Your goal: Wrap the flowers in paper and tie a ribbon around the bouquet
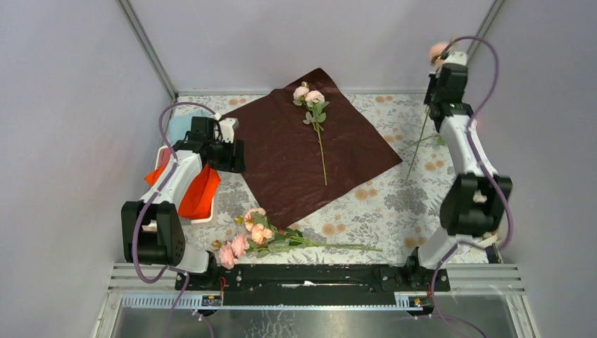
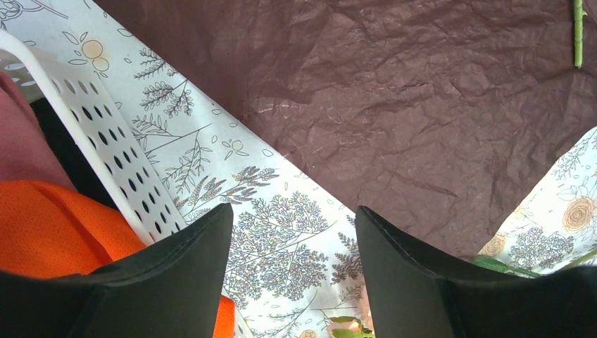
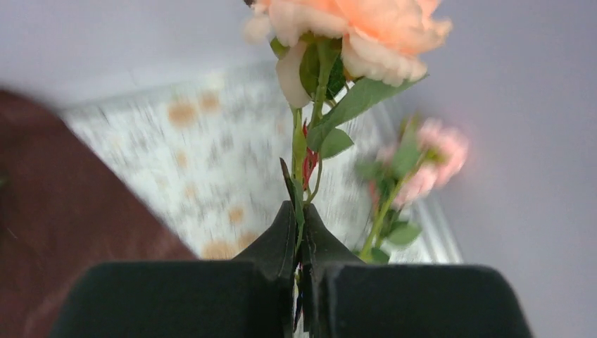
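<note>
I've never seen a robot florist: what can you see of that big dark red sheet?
The paper is a large dark red sheet, thin and crinkled, spread flat and turned like a diamond on the flowered tablecloth. Its far corner reaches the back wall. One pink rose stem lies on it.

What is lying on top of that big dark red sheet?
One sprig of pale pink roses lies on the paper, blooms toward the far corner, thin stem pointing nearer. Whatever is beneath the paper is covered; only flowered tablecloth shows around it.
</note>
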Available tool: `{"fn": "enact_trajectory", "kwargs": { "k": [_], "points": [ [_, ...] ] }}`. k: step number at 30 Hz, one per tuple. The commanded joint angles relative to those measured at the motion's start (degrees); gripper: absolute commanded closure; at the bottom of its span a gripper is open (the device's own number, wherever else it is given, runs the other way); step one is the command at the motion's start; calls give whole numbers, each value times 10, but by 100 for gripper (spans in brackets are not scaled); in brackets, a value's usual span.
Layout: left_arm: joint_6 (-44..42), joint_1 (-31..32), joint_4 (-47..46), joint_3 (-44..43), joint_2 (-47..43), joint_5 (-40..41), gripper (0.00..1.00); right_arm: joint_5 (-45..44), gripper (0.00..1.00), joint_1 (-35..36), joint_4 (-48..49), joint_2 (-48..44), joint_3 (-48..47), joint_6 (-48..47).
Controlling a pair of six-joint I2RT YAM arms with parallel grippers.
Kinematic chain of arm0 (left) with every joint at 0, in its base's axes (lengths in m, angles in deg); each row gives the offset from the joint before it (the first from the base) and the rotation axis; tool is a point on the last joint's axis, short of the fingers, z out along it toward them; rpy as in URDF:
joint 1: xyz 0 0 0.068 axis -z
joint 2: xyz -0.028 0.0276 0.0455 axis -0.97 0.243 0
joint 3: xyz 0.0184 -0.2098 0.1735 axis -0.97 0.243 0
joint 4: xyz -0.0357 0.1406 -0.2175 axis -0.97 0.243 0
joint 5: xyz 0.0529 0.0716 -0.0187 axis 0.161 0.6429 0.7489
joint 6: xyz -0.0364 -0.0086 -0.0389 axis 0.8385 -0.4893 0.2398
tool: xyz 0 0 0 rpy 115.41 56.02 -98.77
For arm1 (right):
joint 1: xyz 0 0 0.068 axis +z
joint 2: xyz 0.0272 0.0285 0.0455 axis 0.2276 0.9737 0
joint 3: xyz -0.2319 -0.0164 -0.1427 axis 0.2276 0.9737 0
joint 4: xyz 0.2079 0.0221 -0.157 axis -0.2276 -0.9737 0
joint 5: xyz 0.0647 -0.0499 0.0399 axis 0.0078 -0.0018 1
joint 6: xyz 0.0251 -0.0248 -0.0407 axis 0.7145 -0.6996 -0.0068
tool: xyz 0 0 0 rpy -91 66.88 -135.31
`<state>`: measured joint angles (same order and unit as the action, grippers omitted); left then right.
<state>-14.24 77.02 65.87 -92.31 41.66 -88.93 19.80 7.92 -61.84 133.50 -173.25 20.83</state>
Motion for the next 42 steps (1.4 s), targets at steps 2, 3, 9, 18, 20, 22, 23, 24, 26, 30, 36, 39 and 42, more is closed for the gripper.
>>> {"fn": "enact_trajectory", "kwargs": {
  "k": [2, 3, 9, 18, 20, 22, 23, 24, 26, 30, 36, 39, 42],
  "points": [
    [-22, -3, -2, -23, -18, -14, 28, -5, 100, 15, 347, -196, 154, -59],
    [-26, -3, 1, -29, -18, -17, 28, 22, 100, 16, 385, -219, 175, -49],
    [-50, 3, 25, -82, -24, -89, 23, 289, 100, 33, 389, -258, 152, 196],
    [18, 96, -22, -231, -21, -238, 1, 278, 100, 276, 433, -191, 154, 352],
    [37, 126, -30, -255, 2, -250, 1, 286, 100, 306, 419, -169, 133, 369],
    [49, 151, -39, -268, 25, -239, 1, 289, 100, 328, 412, -153, 121, 379],
    [56, 160, -46, -272, 35, -229, 1, 290, 100, 336, 413, -147, 119, 382],
    [59, 169, -55, -276, 46, -219, 1, 289, 100, 343, 414, -144, 118, 384],
    [86, 178, -74, -281, 62, -210, 2, 287, 100, 355, 409, -138, 117, 386],
    [134, 187, -131, -277, 74, -238, 8, 288, 100, 366, 409, -126, 125, 387],
    [171, 203, -167, -260, 86, -242, 37, 297, 100, 368, 423, -113, 134, 399],
    [192, 203, -163, -253, 100, -231, 87, 302, 100, 367, 408, -113, 133, 388],
    [227, 202, -162, -240, 111, -228, 100, 305, 83, 365, 347, -114, 120, 343]
  ]
}}
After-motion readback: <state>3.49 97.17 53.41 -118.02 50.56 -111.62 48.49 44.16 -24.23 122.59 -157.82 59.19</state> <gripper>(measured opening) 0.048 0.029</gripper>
